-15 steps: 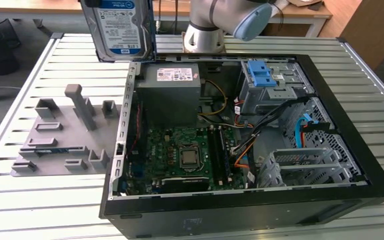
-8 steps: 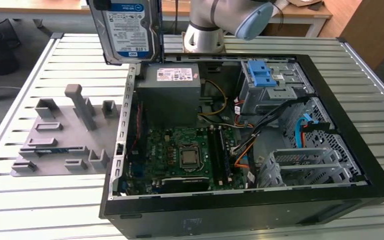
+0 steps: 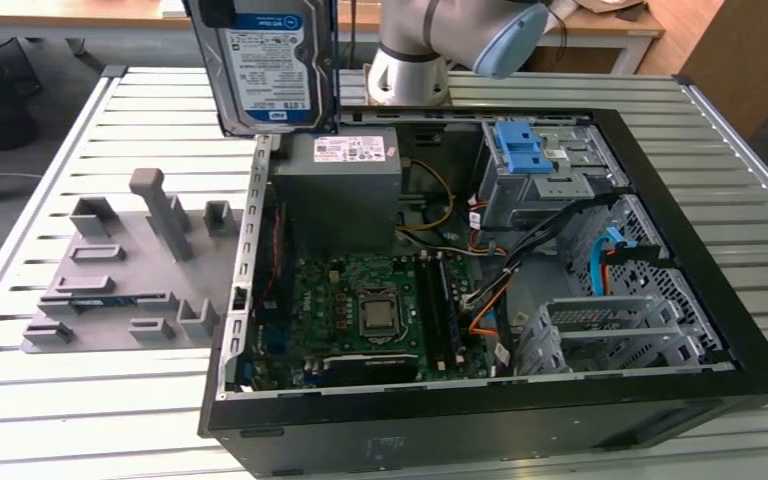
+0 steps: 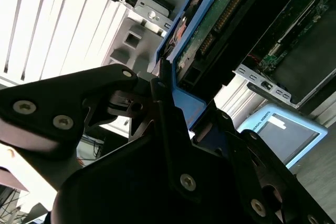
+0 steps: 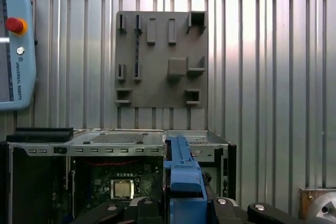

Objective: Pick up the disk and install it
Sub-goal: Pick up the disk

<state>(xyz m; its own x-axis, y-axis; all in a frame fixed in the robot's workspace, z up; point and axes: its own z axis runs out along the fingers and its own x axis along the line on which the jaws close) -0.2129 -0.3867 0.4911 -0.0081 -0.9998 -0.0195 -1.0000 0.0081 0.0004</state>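
The slatted metal table (image 3: 37,200) carries a grey fixture plate (image 3: 117,290) at the exterior view's left. Next we find the disk (image 3: 267,70), held upright above the open computer case (image 3: 491,400) edge, presumably to clear it. The gripper (image 4: 169,103) jaws are clamped on its blue carrier frame (image 5: 184,177). The disk's top is cut off.

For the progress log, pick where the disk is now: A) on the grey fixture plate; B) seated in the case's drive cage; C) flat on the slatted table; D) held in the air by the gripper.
D: in the exterior view the disk hangs upright above the table, and in the first wrist view the gripper clamps its blue frame.
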